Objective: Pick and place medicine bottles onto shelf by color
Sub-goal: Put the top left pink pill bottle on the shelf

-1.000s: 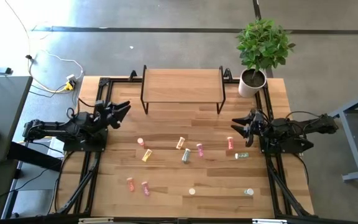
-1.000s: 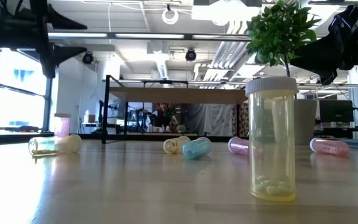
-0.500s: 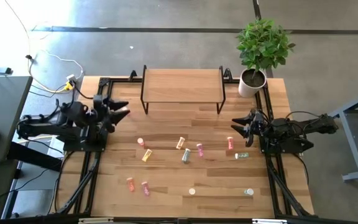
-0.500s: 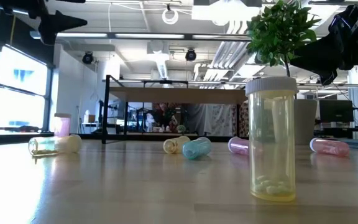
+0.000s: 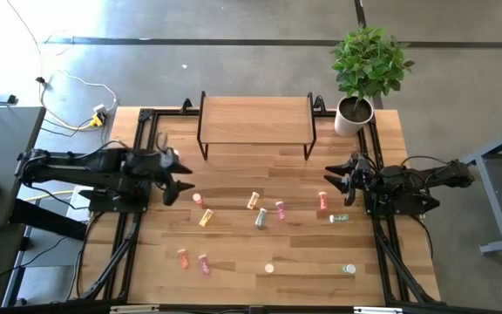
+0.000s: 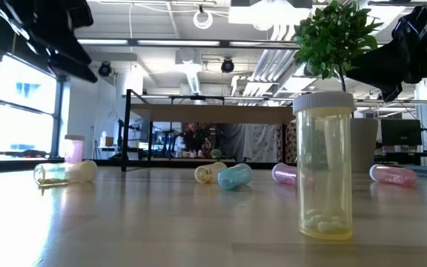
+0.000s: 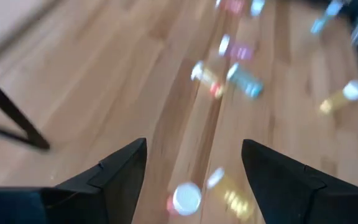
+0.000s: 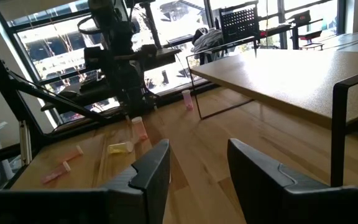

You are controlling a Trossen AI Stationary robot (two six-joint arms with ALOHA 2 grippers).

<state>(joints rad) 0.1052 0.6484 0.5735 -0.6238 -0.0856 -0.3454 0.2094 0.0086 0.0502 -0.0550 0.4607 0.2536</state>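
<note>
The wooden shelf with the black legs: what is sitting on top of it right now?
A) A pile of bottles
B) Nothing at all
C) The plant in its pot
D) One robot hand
B: seen from above, the shelf has a bare top, the medicine bottles are scattered on the table in front of it, and the potted plant stands on the table beside it.
</note>
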